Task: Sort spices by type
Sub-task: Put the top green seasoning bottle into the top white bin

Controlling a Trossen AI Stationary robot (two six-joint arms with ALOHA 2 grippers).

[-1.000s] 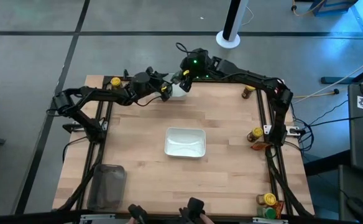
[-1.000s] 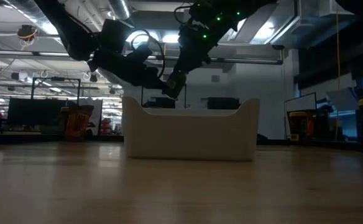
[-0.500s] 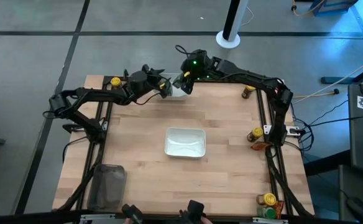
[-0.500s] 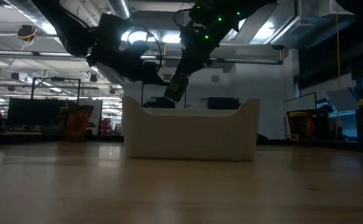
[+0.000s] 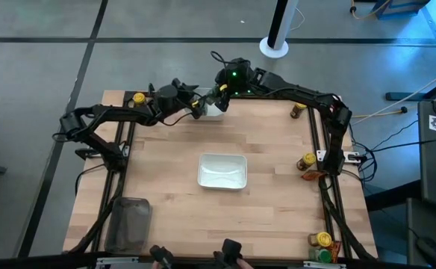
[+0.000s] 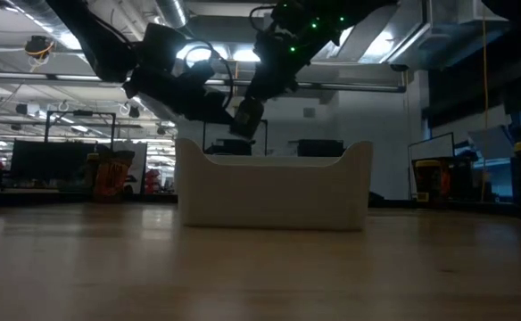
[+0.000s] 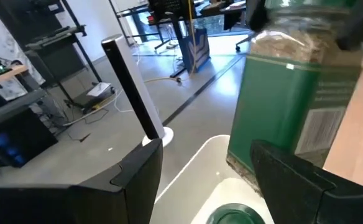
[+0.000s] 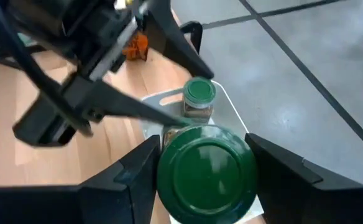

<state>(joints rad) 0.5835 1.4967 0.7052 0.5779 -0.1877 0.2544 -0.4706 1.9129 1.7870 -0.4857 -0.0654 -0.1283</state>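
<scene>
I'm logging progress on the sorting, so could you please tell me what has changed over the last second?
The left gripper barely moved, staying beside the right gripper, which stayed shut on the green-capped jar over the far white bowl. The centre bowl, grey tray and edge jars stayed put.

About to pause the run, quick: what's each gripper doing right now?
Left gripper: open, empty, beside the jar.
Right gripper: shut on a green-capped spice jar above the far white bowl.
</scene>
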